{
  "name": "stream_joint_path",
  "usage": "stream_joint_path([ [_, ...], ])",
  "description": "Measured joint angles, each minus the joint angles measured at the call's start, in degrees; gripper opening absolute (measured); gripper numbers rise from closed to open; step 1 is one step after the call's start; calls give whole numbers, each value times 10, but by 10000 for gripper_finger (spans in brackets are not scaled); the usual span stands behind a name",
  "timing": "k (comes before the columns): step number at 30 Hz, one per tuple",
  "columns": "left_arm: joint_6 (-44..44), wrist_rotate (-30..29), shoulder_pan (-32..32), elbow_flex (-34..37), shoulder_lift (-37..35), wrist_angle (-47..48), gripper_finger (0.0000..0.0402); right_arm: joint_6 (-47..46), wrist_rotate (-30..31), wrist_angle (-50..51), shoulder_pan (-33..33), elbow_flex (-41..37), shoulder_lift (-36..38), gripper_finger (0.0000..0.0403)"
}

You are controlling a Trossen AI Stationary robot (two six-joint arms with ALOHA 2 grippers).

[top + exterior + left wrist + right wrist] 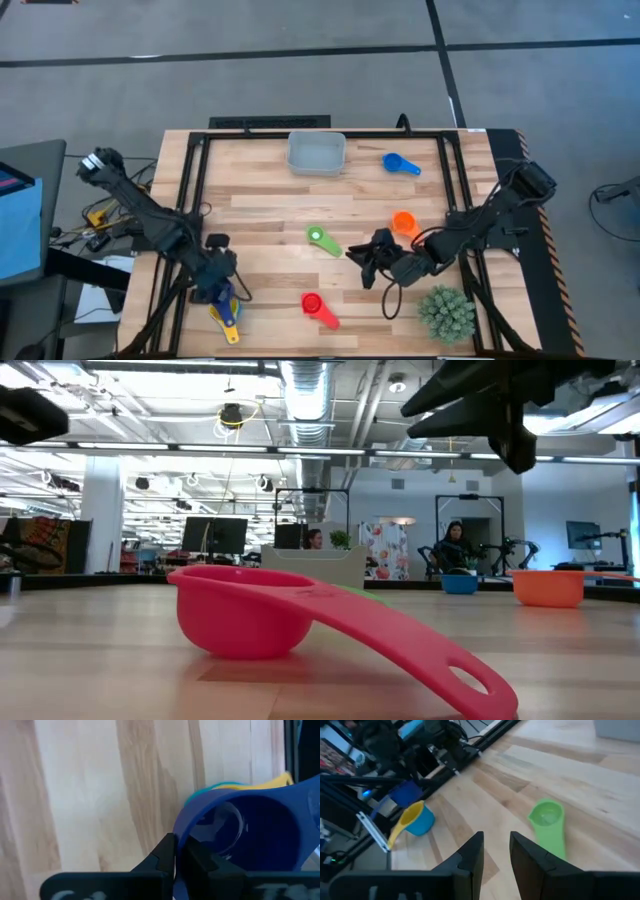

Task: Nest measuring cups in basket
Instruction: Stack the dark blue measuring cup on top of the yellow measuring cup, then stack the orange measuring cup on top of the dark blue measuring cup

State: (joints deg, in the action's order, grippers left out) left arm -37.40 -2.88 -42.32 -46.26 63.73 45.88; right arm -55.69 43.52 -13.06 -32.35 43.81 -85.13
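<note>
Pinching the dark blue cup's (250, 835) rim, left gripper (217, 283) sits over the yellow/light-blue stack (227, 318); thin grip could slip. Right gripper (372, 262), fingers spread, hovers near green cup (322, 239). Basket (316, 153) at the counter's far edge.

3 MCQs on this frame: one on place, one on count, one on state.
1. The blue cup lies:
A. on the table beside the basket
B. inside the basket
C. propped on the basket's rim

2. Cups in the basket:
A. two
B. none
C. four

3. The left tool is:
A. open and empty
B. out of every view
C. shut on the dark blue cup

Key:
1. A, since the high view shows it on bare wood next to the basket.
2. B, since the basket's floor is bare.
3. C, since the left wrist view shows the cup's wall pinched between the fingers.
</note>
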Motion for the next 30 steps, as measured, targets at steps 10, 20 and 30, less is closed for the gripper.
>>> stream_joint_path([
  [10,-23,-2,-42,0,69,-26,38,-13,0,-9,-18,0,-3,118],
  [20,-62,-3,-46,-28,79,-62,90,-14,-1,-8,-18,0,-3,118],
  [30,-128,-76,-46,-32,79,-3,95,-1,-1,-1,-11,0,-3,118],
])
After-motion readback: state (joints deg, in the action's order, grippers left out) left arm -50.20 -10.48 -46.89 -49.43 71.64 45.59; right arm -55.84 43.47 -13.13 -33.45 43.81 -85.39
